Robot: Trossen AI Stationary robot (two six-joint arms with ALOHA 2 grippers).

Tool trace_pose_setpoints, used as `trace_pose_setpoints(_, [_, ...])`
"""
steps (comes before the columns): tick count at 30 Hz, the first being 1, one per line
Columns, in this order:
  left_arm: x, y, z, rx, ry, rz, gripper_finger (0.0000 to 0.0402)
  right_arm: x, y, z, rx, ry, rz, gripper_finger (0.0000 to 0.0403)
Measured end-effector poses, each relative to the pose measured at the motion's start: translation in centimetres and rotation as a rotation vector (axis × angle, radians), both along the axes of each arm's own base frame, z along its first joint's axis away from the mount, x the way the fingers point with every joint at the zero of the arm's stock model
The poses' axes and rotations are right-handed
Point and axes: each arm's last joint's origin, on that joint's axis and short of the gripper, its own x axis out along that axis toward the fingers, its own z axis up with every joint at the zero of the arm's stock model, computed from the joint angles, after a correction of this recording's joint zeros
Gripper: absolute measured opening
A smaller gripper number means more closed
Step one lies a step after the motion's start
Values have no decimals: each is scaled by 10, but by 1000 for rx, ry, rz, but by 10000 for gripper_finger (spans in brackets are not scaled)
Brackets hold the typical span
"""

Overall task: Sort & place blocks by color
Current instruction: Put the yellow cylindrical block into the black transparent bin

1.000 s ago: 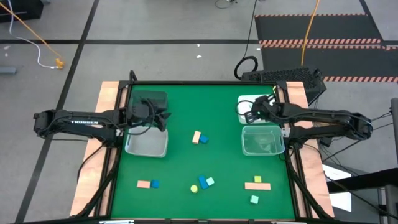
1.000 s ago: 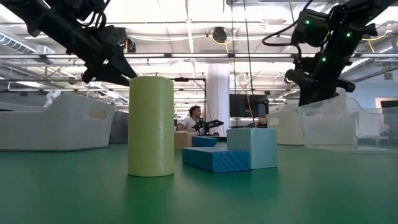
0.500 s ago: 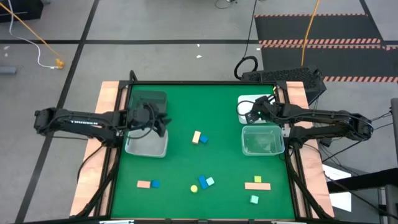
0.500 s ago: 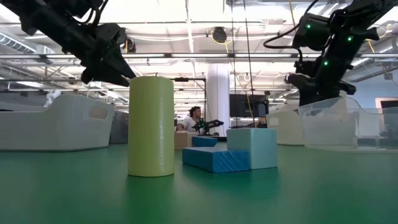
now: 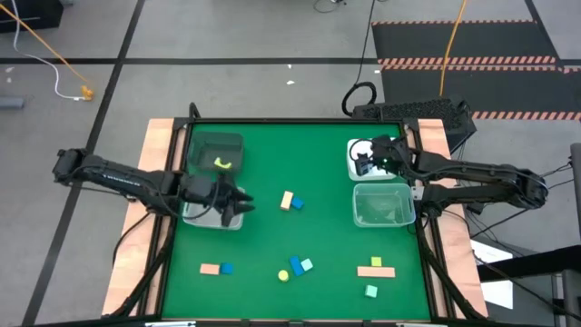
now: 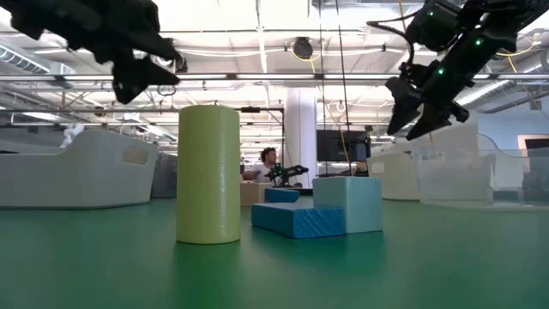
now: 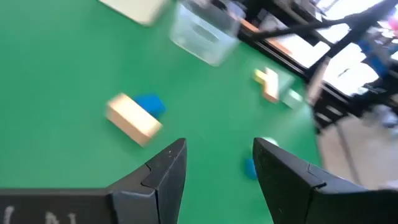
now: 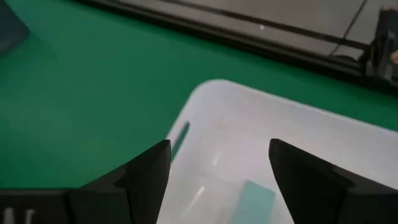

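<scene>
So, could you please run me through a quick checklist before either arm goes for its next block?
1. Right gripper empty, jaws open: ok.
2. Mint-green block lying inside the white bin under the right gripper: ok.
3. Left gripper empty, jaws apart: ok.
4. Left gripper clear of the clear bin beside it: ok; it hangs well above that bin's edge.
5. Salmon-pink block and blue block at mid-table separate enough to pick one alone: not ok, they touch.
6. Yellow block resting in the dark bin: ok.
</scene>
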Motion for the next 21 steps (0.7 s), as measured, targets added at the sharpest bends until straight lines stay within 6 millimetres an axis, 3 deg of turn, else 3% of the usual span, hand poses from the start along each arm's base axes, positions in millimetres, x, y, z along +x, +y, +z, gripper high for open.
trace_pose_setpoints(14, [-22, -77, -6, -366, 125, -195, 186, 2, -1, 6, -29, -52, 13, 265])
trace_pose_setpoints(21, [-38, -108, -15, -525, 296, -306, 186, 2, -1, 6, -29, -53, 13, 265])
